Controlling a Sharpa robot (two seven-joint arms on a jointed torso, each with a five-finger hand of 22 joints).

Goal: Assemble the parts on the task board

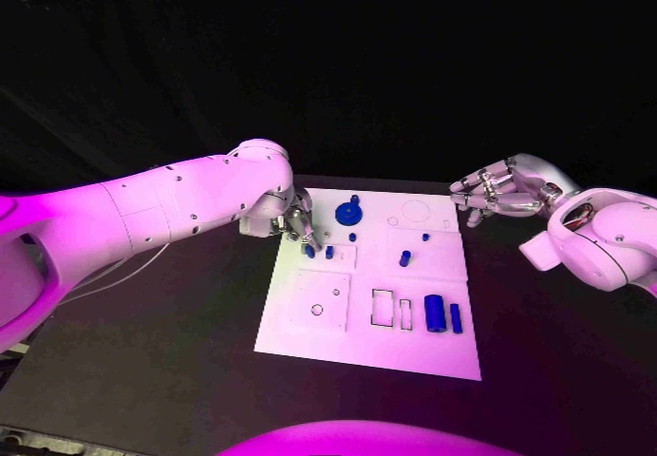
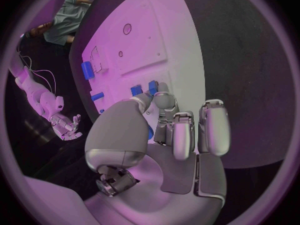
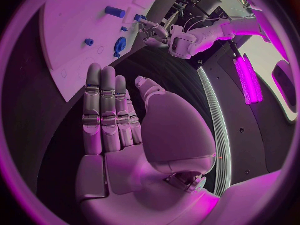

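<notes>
The white task board (image 1: 359,328) lies mid-table. My left hand (image 1: 288,223) hovers over its far left corner, fingers pointing down; one fingertip (image 2: 162,91) sits right beside two short blue pegs (image 1: 319,252) (image 2: 144,89). I see nothing held in it. A blue gear-shaped part (image 1: 349,211) (image 3: 119,46) lies just right of that hand. Small blue pieces (image 1: 405,257) stand near the board's middle. A thick blue cylinder (image 1: 434,313) (image 2: 87,68) and a thin one (image 1: 456,317) lie at the near right. My right hand (image 1: 496,195) (image 3: 119,120) floats off the far right corner, fingers straight, empty.
Black tabletop (image 1: 164,361) surrounds the board on all sides. Empty cut-outs on the board include a rectangular slot (image 1: 382,309) and a small round hole (image 1: 318,309). A cable (image 1: 123,266) trails under my left arm.
</notes>
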